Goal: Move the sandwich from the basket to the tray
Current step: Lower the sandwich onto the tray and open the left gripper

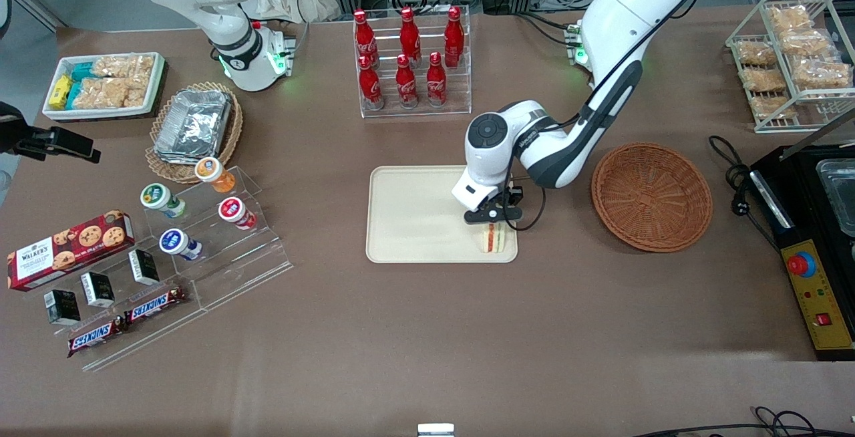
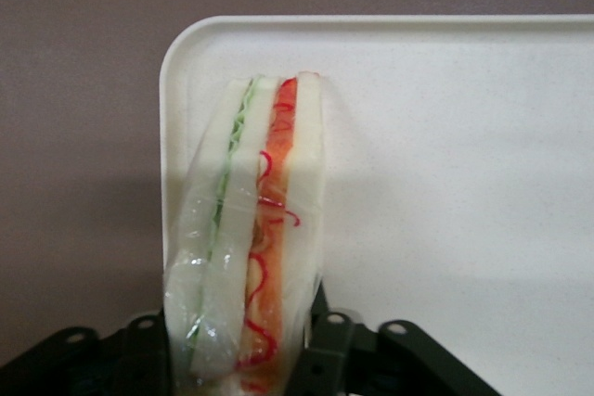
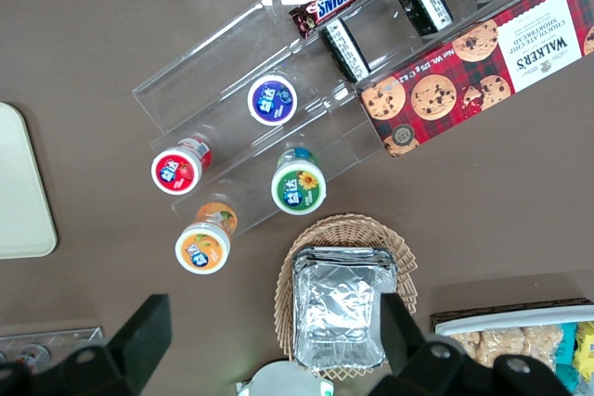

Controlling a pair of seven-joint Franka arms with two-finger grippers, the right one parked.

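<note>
my tool (image 1: 495,221) pinches the sandwich (image 1: 495,238) on the tray (image 1: 414,213) corner; basket (image 1: 651,196) sits beside; coca-cola bottles (image 1: 407,56), snickers bars (image 1: 127,322), walker's box (image 1: 70,248).

The sandwich (image 2: 251,229) sits in clear, glossy plastic film that wrinkles over soft, matt white bread. The tray (image 1: 407,223) looks like smooth cream plastic — matt, faintly speckled. The gripper (image 1: 494,222) above the tray's corner nearest the basket is matt black, seemingly plastic, closed on the sandwich. The basket (image 1: 651,196) is rough woven wicker — reddish-brown. The table (image 1: 467,343) is smooth, hard and brown, with a soft sheen.
</note>
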